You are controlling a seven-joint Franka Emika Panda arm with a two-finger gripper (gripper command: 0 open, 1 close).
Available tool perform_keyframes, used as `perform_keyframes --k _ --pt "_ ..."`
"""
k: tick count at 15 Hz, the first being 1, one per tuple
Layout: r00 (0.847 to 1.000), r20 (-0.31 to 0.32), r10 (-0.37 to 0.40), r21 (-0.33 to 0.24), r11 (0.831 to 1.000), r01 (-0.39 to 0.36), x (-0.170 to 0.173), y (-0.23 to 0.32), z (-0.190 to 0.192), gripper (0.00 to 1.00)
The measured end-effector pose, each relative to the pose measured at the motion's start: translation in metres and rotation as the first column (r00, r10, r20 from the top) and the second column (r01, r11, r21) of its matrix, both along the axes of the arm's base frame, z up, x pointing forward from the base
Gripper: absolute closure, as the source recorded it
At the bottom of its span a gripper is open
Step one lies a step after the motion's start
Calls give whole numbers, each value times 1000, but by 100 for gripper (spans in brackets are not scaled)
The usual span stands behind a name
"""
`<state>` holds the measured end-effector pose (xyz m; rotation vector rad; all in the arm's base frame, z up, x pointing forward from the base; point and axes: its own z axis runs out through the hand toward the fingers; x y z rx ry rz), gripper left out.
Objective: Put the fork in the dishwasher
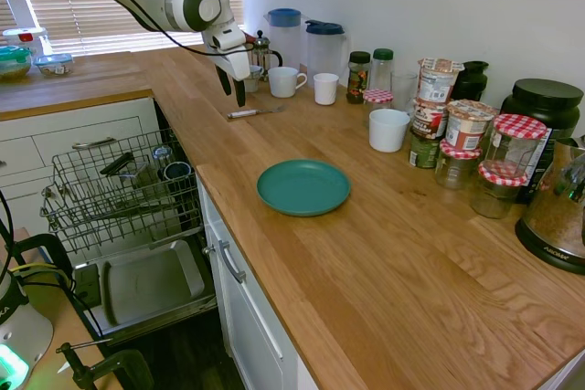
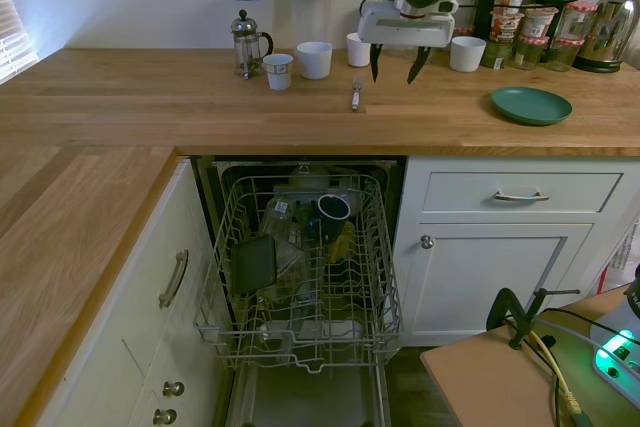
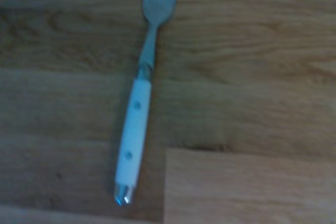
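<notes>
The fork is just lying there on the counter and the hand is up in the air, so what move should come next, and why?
Probably a long drop down and slightly sideways onto the fork. The hand hangs open above the wooden counter, a little to one side of the fork and not touching it. The wrist view shows the fork's pale handle below the camera. The dishwasher already stands open, so grasping comes first.

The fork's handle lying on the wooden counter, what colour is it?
White, on the silvery metal fork, with a shiny metal tip; the wrist view shows it best.
</notes>
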<state>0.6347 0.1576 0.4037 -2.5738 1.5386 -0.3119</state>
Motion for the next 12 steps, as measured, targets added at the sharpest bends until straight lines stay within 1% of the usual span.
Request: perform_keyframes --k 4,6,9,12 --pt "997 -6 -83 -7 997 83 54 18 -21 0" --pt "989 -7 -147 -13 989 147 74 18 -26 0" --pt "976 -22 -215 -23 976 215 90 21 -34 0" --pt "970 -50 -239 -29 971 237 95 26 -45 0"
